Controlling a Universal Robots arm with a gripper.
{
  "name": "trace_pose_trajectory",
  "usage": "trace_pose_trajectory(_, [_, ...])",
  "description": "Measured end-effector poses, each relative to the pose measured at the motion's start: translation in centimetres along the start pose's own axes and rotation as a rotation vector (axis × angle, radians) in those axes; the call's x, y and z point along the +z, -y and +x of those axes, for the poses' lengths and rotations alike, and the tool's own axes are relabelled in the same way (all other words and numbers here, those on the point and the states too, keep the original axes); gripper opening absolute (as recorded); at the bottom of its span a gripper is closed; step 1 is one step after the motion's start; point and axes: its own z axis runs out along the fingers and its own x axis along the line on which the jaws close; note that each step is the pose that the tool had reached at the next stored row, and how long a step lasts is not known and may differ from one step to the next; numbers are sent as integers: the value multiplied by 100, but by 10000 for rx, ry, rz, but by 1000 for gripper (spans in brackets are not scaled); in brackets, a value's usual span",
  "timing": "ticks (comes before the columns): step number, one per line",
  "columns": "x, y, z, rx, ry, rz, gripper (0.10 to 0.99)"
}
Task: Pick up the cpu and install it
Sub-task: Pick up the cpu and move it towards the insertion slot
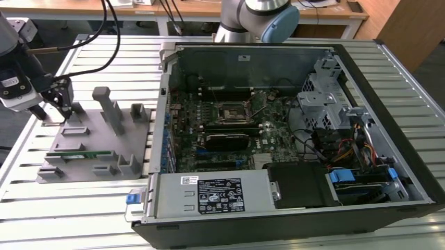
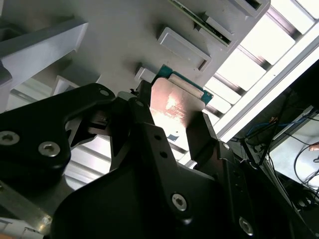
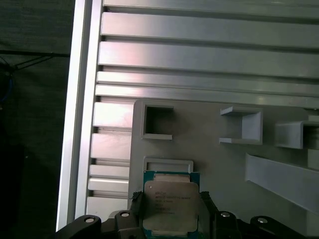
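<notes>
Part of the cpu hides behind the black pincer.

This is a robotics lab or test workshop, not a home or a shop. The work surface is a table built of ribbed aluminium profiles. On it lies an opened computer case with its motherboard exposed. Beside the case sits a grey parts fixture with moulded pockets and posts. An industrial robot arm stands at the table's far edge, and black cables loop above the slats. The arm's gripper pinches a cpu over the fixture. Plain wooden desks stand behind.
</notes>
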Motion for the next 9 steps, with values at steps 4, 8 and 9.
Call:
trace_pose_trajectory(4, [-16,-1,0,0,1,-1,529])
trace_pose_trajectory(8, [-27,-2,0,-1,1,-1,529])
trace_pose_trajectory(9, [-30,-2,0,-1,0,0,529])
